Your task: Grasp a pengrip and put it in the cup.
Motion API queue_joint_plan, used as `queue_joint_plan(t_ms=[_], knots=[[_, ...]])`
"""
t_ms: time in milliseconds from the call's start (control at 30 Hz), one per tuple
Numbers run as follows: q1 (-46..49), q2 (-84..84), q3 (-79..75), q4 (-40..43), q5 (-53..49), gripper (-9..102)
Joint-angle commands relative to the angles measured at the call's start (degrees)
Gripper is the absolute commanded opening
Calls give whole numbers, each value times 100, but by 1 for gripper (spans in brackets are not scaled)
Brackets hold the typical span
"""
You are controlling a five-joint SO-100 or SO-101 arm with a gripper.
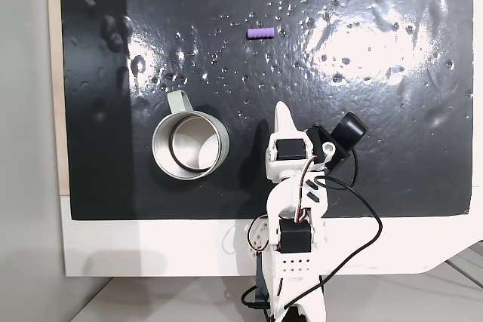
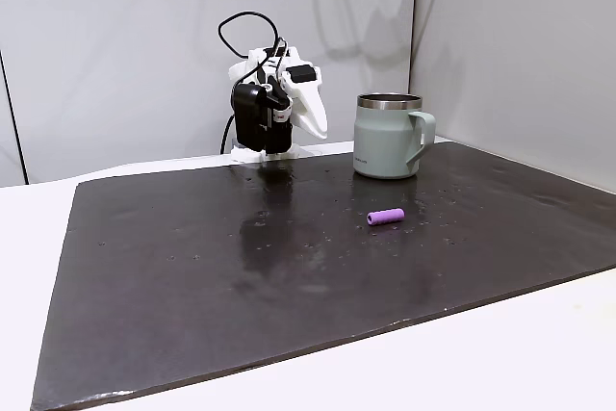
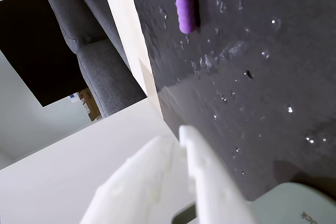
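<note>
The claw (image 1: pixel 282 111) looks clenched and empty, the pengrip (image 1: pixel 260 33) well ahead of its tip. Light, soft and ribbed, it likely squashes; pinch across its middle.

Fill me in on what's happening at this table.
A small white robot arm is folded back near its base, its gripper holding nothing, jaws together. The purple pen grip lies alone on the black mat, well away from the arm. The metal cup stands upright and empty beside the arm. Nothing has been picked up yet.
</note>
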Motion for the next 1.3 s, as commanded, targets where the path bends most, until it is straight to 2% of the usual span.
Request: queue_joint_plan(t_ms=[0, 633, 800, 1033, 1267], knots=[[18, 97, 308, 44, -18, 0], [149, 105, -18, -53, -26, 0], [-62, -483, -1055, 167, -26, 0], [0, -3410, -3867, 369, 387, 0], [-9, -5616, -6372, 1459, 1345, 1]])
